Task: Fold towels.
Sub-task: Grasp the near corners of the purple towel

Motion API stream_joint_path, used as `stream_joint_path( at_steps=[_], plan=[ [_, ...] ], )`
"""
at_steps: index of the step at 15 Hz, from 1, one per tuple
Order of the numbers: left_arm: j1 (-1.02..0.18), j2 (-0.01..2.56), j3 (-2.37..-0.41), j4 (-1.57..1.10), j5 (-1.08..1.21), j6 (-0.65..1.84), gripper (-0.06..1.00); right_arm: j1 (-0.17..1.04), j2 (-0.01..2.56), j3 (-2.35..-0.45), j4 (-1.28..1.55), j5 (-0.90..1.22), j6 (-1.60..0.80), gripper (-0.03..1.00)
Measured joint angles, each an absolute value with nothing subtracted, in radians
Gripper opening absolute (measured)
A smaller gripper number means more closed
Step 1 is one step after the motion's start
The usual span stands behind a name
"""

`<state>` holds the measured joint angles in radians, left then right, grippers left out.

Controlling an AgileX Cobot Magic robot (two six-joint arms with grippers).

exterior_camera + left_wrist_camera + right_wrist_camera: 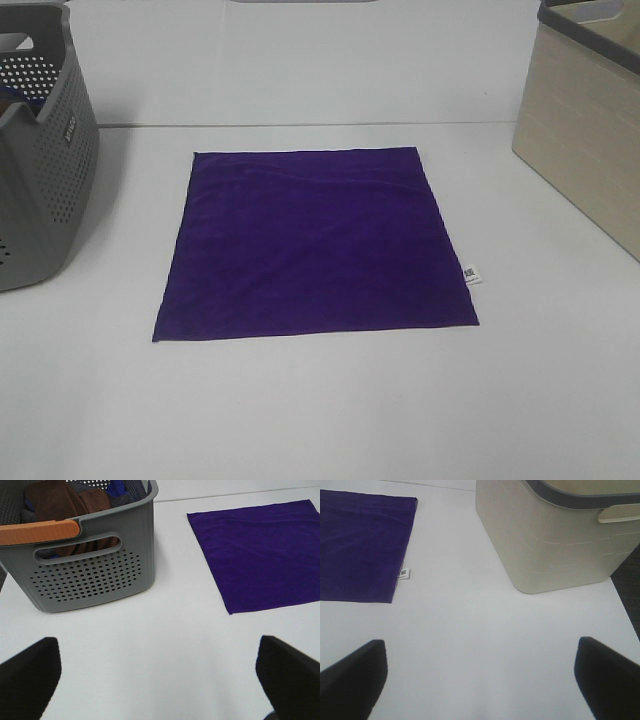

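Note:
A deep purple square towel (315,243) lies flat and unfolded in the middle of the white table (320,410). A small white tag (472,273) sticks out of its right edge. The towel also shows in the left wrist view (260,555) and in the right wrist view (362,547), where the tag (404,573) is seen too. My left gripper (160,680) is open and empty over bare table, short of the towel's near left corner. My right gripper (480,680) is open and empty over bare table, right of the towel. Neither gripper shows in the high view.
A grey perforated basket (40,150) stands at the left; in the left wrist view it (90,575) holds brown and blue cloths (65,502) and has an orange handle (40,532). A beige basket (585,130) stands at the right, also in the right wrist view (545,535).

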<state>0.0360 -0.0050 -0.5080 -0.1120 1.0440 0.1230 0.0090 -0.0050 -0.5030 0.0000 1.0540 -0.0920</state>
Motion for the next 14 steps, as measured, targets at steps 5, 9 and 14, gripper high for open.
stream_joint_path(
  at_steps=[5,9,14],
  plan=[
    [0.036,-0.005,-0.508,-0.112,1.044,0.123,0.99,0.009,-0.005,-0.503,0.0,1.054,-0.092,0.99],
    [0.036,-0.005,-0.508,-0.112,1.044,0.123,0.99,0.009,-0.005,-0.503,0.0,1.054,-0.092,0.99],
    [0.036,0.011,-0.514,-0.109,1.047,0.123,0.99,0.009,0.02,-0.528,0.014,1.057,-0.092,0.99]
  ],
)
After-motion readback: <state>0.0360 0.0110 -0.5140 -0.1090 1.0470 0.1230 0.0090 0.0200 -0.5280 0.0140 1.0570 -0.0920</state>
